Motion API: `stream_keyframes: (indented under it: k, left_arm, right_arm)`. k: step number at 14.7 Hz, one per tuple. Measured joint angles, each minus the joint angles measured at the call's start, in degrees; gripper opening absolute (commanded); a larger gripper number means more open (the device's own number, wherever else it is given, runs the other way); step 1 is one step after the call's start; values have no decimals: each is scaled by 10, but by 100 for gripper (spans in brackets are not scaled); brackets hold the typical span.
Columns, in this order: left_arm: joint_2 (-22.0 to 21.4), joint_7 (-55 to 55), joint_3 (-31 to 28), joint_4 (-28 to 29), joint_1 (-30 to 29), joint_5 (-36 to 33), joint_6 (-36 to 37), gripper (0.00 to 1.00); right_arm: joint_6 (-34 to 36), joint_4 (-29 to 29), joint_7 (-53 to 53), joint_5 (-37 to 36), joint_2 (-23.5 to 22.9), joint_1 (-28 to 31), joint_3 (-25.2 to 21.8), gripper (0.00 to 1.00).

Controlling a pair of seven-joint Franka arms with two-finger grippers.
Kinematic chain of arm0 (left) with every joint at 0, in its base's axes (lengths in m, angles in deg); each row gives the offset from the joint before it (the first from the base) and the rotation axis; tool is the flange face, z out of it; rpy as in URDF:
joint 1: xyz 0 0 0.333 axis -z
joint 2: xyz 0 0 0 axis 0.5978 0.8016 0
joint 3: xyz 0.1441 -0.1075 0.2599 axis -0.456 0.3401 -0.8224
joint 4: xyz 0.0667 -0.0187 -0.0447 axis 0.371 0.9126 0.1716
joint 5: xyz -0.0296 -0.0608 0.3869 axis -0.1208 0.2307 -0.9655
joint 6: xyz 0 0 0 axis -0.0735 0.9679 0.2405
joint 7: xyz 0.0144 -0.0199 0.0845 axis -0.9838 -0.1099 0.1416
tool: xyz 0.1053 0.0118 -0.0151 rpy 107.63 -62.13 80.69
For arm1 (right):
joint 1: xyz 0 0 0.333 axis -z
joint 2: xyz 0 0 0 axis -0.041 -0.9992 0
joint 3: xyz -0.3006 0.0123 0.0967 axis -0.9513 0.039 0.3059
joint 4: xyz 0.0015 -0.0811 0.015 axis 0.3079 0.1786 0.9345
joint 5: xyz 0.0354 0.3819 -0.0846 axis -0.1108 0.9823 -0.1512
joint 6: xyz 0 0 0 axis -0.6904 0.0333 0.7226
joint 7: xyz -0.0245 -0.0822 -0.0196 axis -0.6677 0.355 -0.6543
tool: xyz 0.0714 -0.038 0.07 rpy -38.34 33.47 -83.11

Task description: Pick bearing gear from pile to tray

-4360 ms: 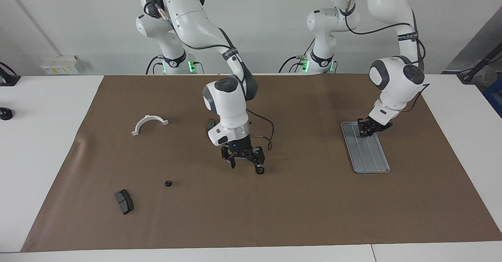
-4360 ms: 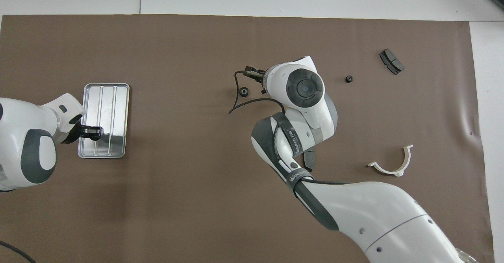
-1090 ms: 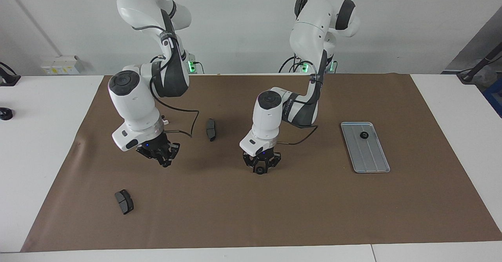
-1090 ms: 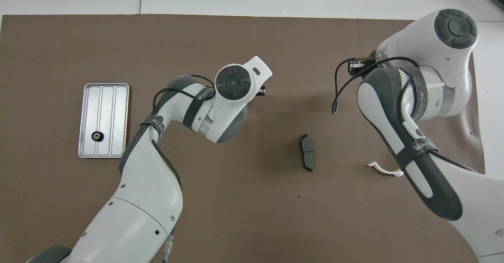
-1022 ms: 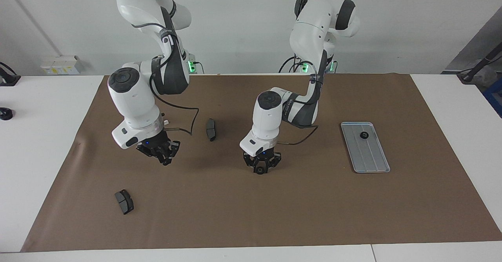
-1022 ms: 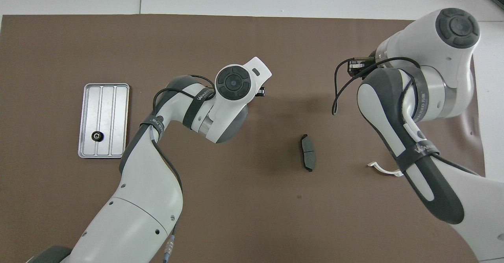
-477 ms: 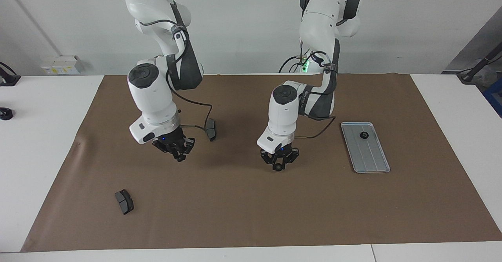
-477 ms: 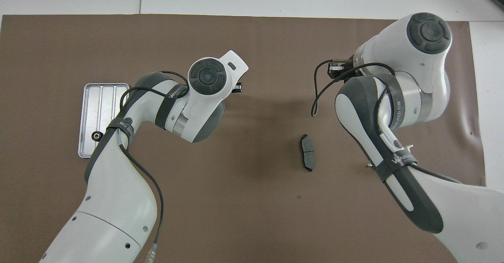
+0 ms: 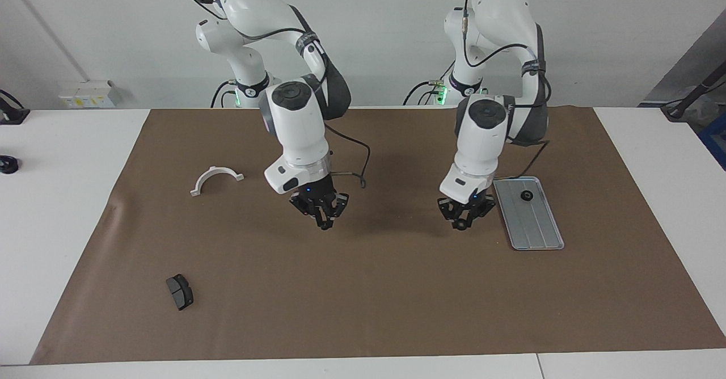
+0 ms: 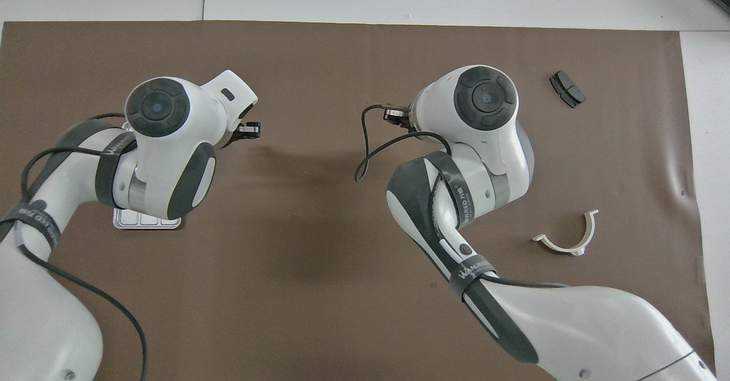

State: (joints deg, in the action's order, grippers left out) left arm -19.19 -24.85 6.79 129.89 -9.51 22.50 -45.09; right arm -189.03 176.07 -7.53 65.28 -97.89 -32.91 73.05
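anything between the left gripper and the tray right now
No: in the facing view only bare brown mat separates the left gripper, shut on a small black gear, from the tray rim beside it.

**Surroundings of the workspace**

A white worktop (image 9: 68, 209) is covered over most of its area by a brown mat (image 9: 374, 299). A white socket box (image 9: 85, 94) is seen against the pale wall (image 9: 385, 33). A small black object (image 9: 8, 164) is set on the worktop's bare edge.
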Motion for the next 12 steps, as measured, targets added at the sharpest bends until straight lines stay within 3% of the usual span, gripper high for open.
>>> stream_keyframes:
  k: [3,6,8,10,11,12]
  left_arm:
    - [-32,-29,0,27,-58,0,-2,0]
    - [-34,-91,2,40,-113,9,-30,0]
    - [-33,-151,2,63,-142,39,-75,0]
    - [-25,-189,2,81,-164,53,-102,0]
    - [-19,-200,3,83,-173,57,-110,0]
    - [-9,-211,3,83,-180,64,-120,0]
  right_arm:
    - [-39,-58,-75,0,-74,-40,0,0]
    - [-99,-83,-91,0,-125,-52,0,0]
    - [-127,-88,-95,0,-140,-51,0,28]
    - [-129,-88,-95,0,-141,-51,0,73]
    - [-129,-87,-95,0,-141,-52,0,100]
    - [-129,-85,-95,0,-141,-52,0,100]
